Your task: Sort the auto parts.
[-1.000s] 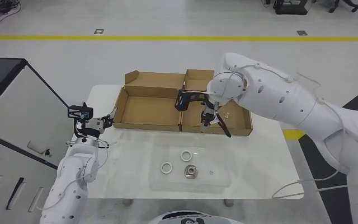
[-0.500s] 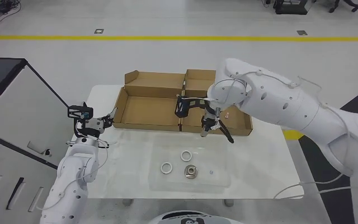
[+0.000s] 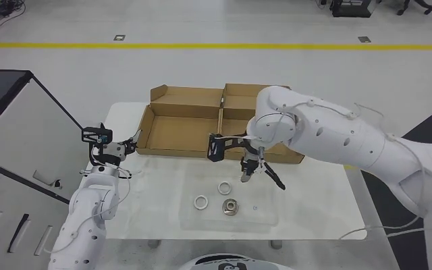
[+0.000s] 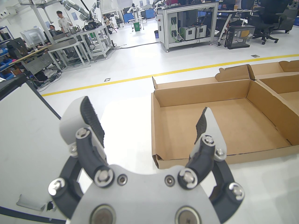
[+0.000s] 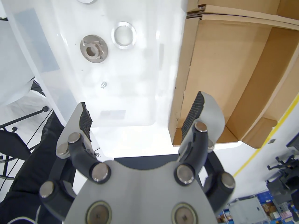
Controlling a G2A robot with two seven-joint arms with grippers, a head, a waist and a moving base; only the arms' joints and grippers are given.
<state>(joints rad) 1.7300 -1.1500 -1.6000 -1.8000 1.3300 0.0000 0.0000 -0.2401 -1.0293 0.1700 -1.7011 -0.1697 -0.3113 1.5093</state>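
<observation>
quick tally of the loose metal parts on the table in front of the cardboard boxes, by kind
flat silver metal rings: 2
round grey metal flange with a centre hole: 1
tiny silver screw-like fastener: 1
total: 4

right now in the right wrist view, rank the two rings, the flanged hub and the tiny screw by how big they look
1. far ring, the largest
2. flanged hub and near ring: too alike to rank
3. tiny screw, smallest by far
</observation>
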